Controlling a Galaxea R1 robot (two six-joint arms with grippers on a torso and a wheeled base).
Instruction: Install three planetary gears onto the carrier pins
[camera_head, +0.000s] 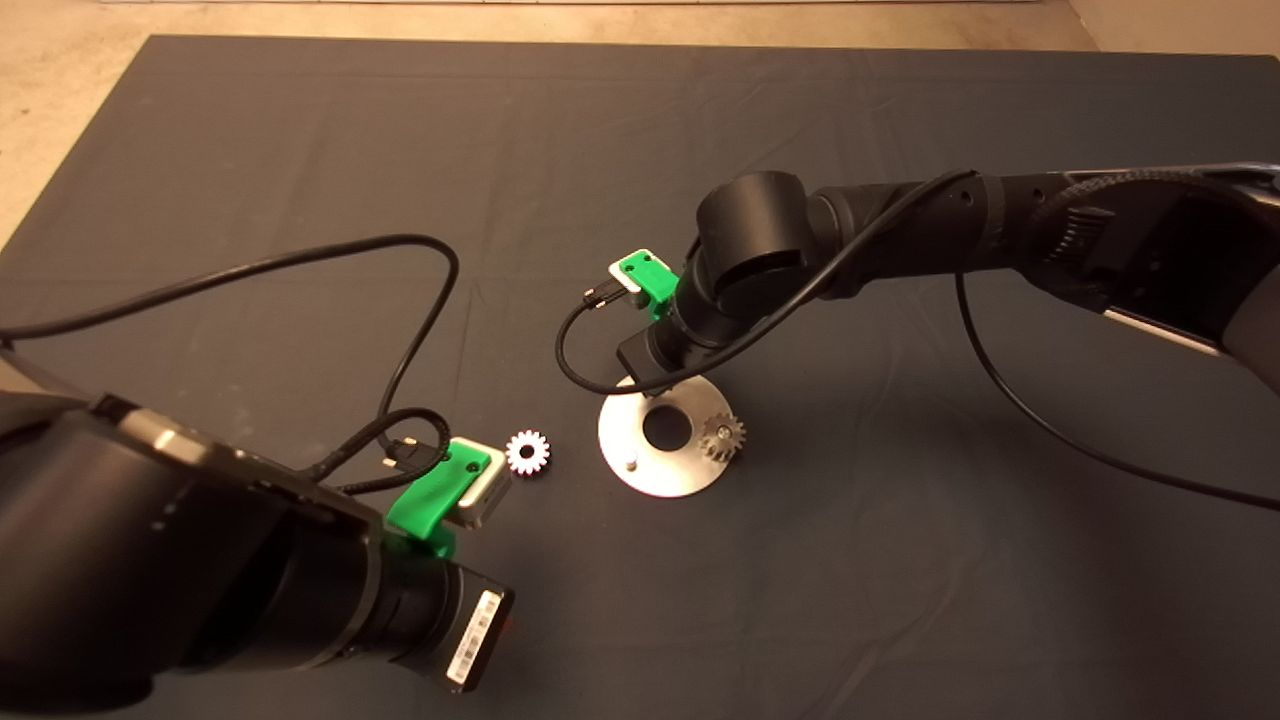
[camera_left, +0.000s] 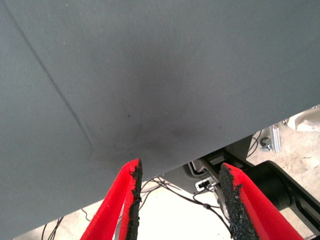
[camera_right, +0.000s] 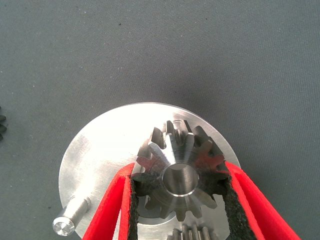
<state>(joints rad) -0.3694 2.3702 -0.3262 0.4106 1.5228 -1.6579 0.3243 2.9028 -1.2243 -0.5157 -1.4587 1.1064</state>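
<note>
The round silver plate (camera_head: 640, 425) lies mid-mat. One planetary gear (camera_head: 722, 437) sits on a pin at its right rim, and a bare carrier pin (camera_head: 631, 463) stands at the near left. A third gear (camera_head: 528, 452) lies loose on the mat left of the plate. In the right wrist view my right gripper (camera_right: 180, 167) is shut on a silver gear (camera_right: 175, 150) just over the plate (camera_right: 105, 145), beside the bare pin (camera_right: 70, 220). Whether that gear sits on a pin is hidden. Teeth of another gear (camera_right: 192, 234) show below it. My left gripper (camera_left: 182, 167) is open and holds nothing.
The right arm (camera_head: 760, 250) reaches in over the plate's far rim and hides its own fingers from above. The left arm (camera_head: 300, 560) fills the lower left corner, with black cables (camera_head: 420, 300) looping across the mat. Beyond the mat's edge (camera_left: 210, 155) lies floor with equipment.
</note>
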